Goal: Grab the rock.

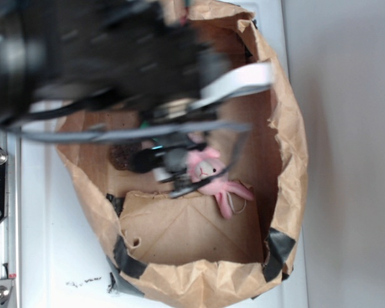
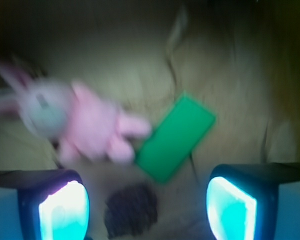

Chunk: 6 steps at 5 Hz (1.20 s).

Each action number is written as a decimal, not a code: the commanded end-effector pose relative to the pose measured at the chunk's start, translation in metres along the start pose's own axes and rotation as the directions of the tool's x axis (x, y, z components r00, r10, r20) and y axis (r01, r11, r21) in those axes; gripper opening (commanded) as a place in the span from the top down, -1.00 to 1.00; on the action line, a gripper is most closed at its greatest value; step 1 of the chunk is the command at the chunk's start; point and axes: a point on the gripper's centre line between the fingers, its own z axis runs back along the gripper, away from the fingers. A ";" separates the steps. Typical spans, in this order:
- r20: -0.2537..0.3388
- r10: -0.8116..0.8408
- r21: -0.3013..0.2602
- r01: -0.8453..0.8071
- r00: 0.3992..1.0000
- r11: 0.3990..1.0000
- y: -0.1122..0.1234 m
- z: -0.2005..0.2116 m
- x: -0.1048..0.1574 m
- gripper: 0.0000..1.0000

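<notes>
Nothing readable is showing up in either view. No labels, brands or numbers are coming through on the paper bag (image 1: 289, 128), the bunny (image 2: 90, 125) or the green block (image 2: 176, 137). There are some small dark marks sitting on the white tabletop (image 1: 58, 256) near the bag's lower edge, but they're looking way too tiny and smeared to make out as letters. The wrist view is coming out blurry all over, so nothing legible there either.

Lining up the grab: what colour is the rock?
Dark brown, mottled. The rock shows best in the wrist view, between the open gripper fingers.
</notes>
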 end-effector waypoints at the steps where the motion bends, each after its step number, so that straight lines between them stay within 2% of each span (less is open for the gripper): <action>1: 0.132 -0.073 -0.043 0.080 0.989 0.996 -0.002 0.002 -0.014 -1.00; 4: 0.130 -0.088 -0.033 0.093 0.988 0.995 -0.005 -0.005 -0.016 -1.00; 5: 0.136 -0.093 -0.035 0.099 0.986 0.995 -0.014 -0.005 -0.022 -1.00; 6: 0.154 -0.111 -0.014 0.114 0.982 0.993 -0.024 -0.016 -0.032 -1.00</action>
